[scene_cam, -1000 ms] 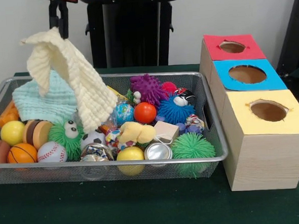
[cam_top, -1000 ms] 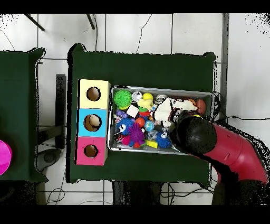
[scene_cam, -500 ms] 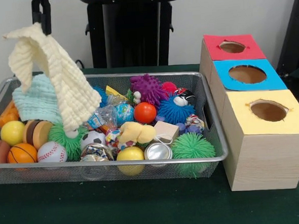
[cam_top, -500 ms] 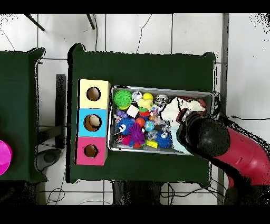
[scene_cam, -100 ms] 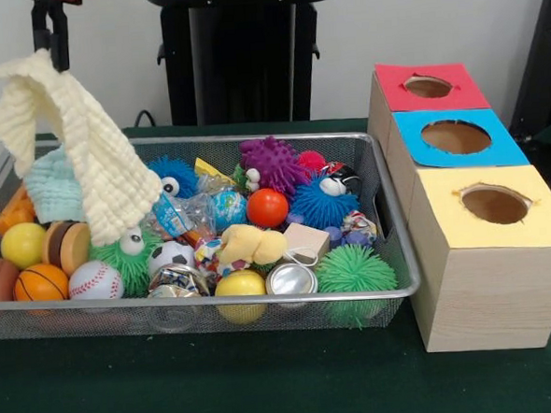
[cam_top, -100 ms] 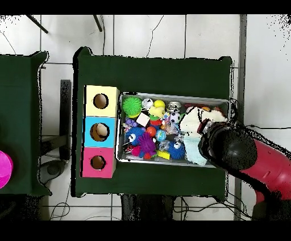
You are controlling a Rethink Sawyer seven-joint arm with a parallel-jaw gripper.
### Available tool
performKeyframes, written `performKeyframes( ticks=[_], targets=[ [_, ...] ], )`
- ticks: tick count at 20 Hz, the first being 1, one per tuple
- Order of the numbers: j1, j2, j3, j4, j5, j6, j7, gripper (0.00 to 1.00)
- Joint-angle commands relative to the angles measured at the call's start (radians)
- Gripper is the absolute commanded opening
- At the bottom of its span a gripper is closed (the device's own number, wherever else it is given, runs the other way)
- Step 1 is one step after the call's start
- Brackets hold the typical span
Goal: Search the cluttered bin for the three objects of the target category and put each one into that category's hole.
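My gripper [scene_cam, -100 ms: 49, 52] is shut on a pale yellow cloth [scene_cam, -100 ms: 80, 148], which hangs lifted over the left end of the wire bin [scene_cam, -100 ms: 263, 306]. A light blue cloth [scene_cam, -100 ms: 54, 187] lies in the bin under it. Balls, spiky toys, a wooden block and tins fill the bin. Three boxes stand to the right: red hole [scene_cam, -100 ms: 427, 87], blue hole [scene_cam, -100 ms: 456, 136], yellow hole [scene_cam, -100 ms: 494, 203]. In the overhead view the arm [cam_top, -100 ms: 238, 153] covers the bin's right end, with the yellow cloth [cam_top, -100 ms: 192, 118] showing beside it.
A blue googly-eyed spiky toy [scene_cam, -100 ms: 173, 175] shows beside the hanging cloth. A baseball [scene_cam, -100 ms: 95, 281], a small basketball [scene_cam, -100 ms: 40, 282] and a yellow ball [scene_cam, -100 ms: 22, 244] sit at the bin's front left. The green table [scene_cam, -100 ms: 268, 385] runs in front of the bin.
My gripper has carried the yellow cloth leftward in the front view, uncovering the blue googly-eyed toy and more of the bin's middle. The light blue cloth is now mostly hidden behind it.
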Motion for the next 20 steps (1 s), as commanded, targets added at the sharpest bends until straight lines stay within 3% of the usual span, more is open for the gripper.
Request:
performKeyframes(
  ticks=[1,12,20],
  targets=[
    [-0.05,0.025,0.14,0.102,-0.063,0.052,-0.192,1.0],
    [-0.074,0.031,0.184,0.141,-0.094,0.015,-0.122,1.0],
    [-0.011,0.073,0.153,0.132,-0.12,-0.037,-0.013,1.0]
  ],
)
